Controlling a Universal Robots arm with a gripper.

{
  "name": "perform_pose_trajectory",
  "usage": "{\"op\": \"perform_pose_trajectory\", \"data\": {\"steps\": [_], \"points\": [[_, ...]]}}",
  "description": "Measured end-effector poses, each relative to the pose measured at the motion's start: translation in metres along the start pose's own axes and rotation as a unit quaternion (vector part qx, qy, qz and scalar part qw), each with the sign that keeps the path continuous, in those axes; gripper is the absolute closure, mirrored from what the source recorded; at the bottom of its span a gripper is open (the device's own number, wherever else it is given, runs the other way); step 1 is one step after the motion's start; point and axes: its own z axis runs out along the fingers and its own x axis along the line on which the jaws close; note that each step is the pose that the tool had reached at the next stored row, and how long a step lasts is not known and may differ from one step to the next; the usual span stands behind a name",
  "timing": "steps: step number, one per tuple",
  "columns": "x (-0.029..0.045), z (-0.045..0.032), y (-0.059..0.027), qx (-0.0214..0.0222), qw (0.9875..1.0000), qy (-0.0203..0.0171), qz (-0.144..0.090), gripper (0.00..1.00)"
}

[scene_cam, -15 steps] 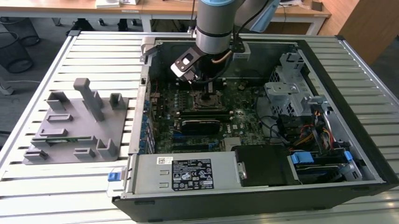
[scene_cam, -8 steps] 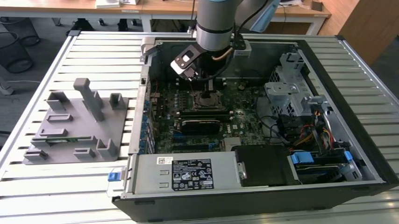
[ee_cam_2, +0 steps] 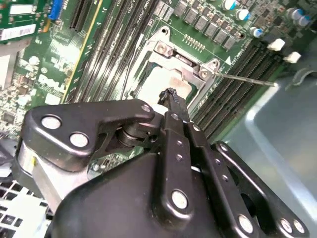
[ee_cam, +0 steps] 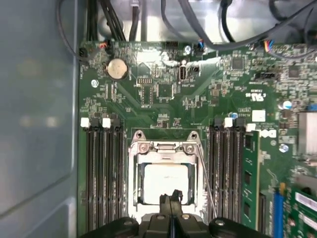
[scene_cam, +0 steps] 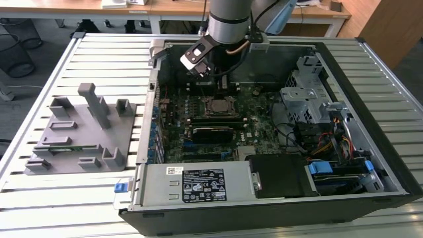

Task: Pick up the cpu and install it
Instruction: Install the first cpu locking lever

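Observation:
The cpu (ee_cam: 166, 179) lies flat in the socket on the motherboard, its silver-grey top showing through the metal socket frame (ee_cam: 136, 171). In the second wrist view the cpu (ee_cam_2: 157, 82) sits just beyond my fingertips. My gripper (ee_cam: 172, 197) hovers directly over the cpu's near edge, fingers pressed together with nothing between them. In the exterior view the arm reaches down into the open computer case (scene_cam: 370, 124), and the gripper (scene_cam: 219, 82) hangs above the cpu (scene_cam: 220, 105). A thin socket lever (ee_cam: 205, 178) runs along one side of the frame.
Black memory slots (ee_cam: 101, 173) flank the socket, and a green memory stick (ee_cam: 250, 173) stands in one. A grey fixture tray (scene_cam: 79, 134) lies on the slatted table at the exterior view's left. The power supply (scene_cam: 198, 184), drive cage (scene_cam: 310, 94) and cables crowd the case.

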Motion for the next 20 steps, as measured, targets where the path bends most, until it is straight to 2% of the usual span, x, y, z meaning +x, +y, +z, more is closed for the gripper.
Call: {"op": "perform_pose_trajectory", "data": {"steps": [8, 10, 14, 17, 20], "points": [[0.0003, -0.0296, -0.0005, -0.0002, 1.0000, -0.0007, 0.000, 0.89], [0.0003, -0.0298, -0.0008, -0.0007, 1.0000, -0.0039, -0.006, 0.89], [0.0003, -0.0298, -0.0008, -0.0004, 0.9991, -0.0051, -0.041, 0.89], [0.0003, -0.0292, -0.0008, 0.0000, 0.9977, -0.0073, -0.067, 0.89], [0.0003, -0.0284, -0.0008, 0.0009, 0.9957, -0.0105, -0.092, 0.89]]}}
